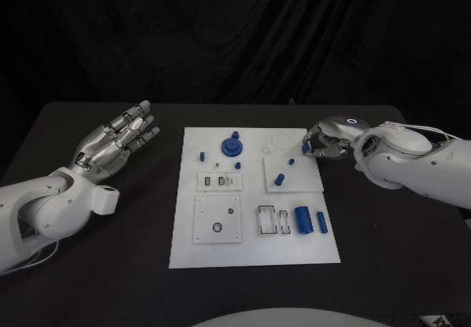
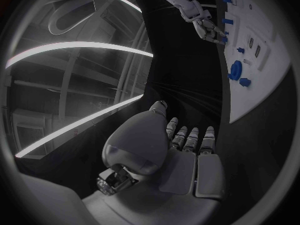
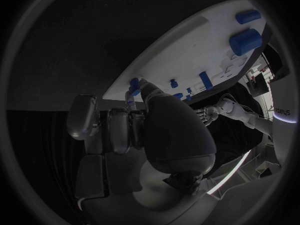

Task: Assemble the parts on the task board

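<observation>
Our right hand [image 1: 324,145] pinches a small blue part [image 3: 134,86] over the task board [image 1: 253,255]; our left hand [image 1: 118,139] waits, holding nothing.

A black table [image 1: 108,272] spans the scene under dim, even light. Beyond its far edge hangs a dark curtain [image 1: 246,48] in loose folds. Long bright strips [image 2: 75,47], probably ceiling lights, curve across the room overhead.
</observation>
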`<action>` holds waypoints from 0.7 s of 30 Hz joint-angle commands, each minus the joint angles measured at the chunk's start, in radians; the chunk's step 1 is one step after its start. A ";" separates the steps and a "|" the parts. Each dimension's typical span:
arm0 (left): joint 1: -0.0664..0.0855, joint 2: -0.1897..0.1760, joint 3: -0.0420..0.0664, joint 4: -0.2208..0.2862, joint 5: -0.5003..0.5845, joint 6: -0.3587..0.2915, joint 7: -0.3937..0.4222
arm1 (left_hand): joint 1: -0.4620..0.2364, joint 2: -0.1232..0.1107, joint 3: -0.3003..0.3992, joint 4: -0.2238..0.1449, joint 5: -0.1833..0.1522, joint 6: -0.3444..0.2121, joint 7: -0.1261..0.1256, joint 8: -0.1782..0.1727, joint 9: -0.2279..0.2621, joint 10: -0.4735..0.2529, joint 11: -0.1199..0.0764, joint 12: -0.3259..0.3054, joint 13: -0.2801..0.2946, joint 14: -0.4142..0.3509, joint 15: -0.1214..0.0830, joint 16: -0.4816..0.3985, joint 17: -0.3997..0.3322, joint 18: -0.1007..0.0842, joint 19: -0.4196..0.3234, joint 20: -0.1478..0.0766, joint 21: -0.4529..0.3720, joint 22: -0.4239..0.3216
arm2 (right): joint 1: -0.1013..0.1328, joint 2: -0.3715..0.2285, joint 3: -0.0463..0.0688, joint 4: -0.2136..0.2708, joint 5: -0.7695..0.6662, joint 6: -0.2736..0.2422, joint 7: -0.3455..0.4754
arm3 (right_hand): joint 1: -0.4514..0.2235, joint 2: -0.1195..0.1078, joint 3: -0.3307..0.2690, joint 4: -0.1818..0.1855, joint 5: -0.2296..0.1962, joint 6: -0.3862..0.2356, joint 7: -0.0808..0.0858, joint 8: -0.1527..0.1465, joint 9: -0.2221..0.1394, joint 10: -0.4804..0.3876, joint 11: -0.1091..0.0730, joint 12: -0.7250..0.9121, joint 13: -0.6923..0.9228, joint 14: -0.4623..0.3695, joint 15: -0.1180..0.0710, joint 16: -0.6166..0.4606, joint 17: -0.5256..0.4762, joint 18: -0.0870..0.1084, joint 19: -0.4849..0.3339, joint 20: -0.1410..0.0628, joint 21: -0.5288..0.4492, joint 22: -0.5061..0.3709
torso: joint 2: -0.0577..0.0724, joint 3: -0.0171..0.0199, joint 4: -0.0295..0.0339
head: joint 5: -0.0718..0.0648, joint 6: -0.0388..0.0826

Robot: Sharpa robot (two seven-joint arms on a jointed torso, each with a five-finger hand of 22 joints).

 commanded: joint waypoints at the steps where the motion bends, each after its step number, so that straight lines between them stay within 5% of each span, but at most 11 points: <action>1: -0.002 0.002 0.001 0.001 0.005 0.016 0.150 | 0.009 0.000 0.001 -0.005 0.003 0.001 0.007 0.005 0.001 0.001 0.005 0.001 0.001 0.001 0.009 -0.004 -0.002 0.004 -0.001 0.008 -0.004 -0.002 | -0.003 0.002 0.000 -0.004 -0.002 -0.009 -0.013 | 0.019 0.005 0.004 -0.011 0.014 0.013 -0.001 0.007 0.004 -0.003 0.004 -0.005 0.172 0.047 0.005 -0.008 0.143 0.018 0.001 0.004 -0.006 0.144 | 0.000 -0.0003 0.0003 | 0.001 0.001; 12: -0.005 0.005 0.001 -0.003 0.005 0.020 0.149 | 0.009 0.000 0.002 -0.006 0.004 0.000 0.007 0.005 0.001 0.001 0.005 0.001 0.001 0.001 0.010 -0.004 -0.002 0.004 -0.001 0.008 -0.004 -0.002 | -0.003 0.016 0.000 -0.015 -0.002 -0.036 -0.003 | 0.033 0.008 0.007 -0.022 0.016 0.058 -0.002 0.034 0.030 0.001 0.003 -0.002 0.175 0.047 0.004 -0.010 0.142 0.018 0.004 0.003 -0.010 0.146 | 0.000 -0.0004 -0.0002 | 0.003 0.001; 21: -0.008 0.002 0.001 -0.005 0.005 0.022 0.149 | 0.009 0.000 0.002 -0.006 0.004 0.000 0.007 0.005 0.001 0.001 0.005 0.001 0.001 0.001 0.010 -0.004 -0.002 0.004 -0.001 0.008 -0.004 -0.002 | -0.003 0.016 0.001 -0.002 -0.002 -0.162 0.014 | 0.047 0.029 0.010 -0.033 0.020 0.104 -0.003 0.069 0.073 0.011 0.001 0.007 0.182 0.053 0.002 -0.001 0.150 0.016 0.013 0.001 -0.002 0.152 | 0.000 0.0000 -0.0011 | 0.008 0.003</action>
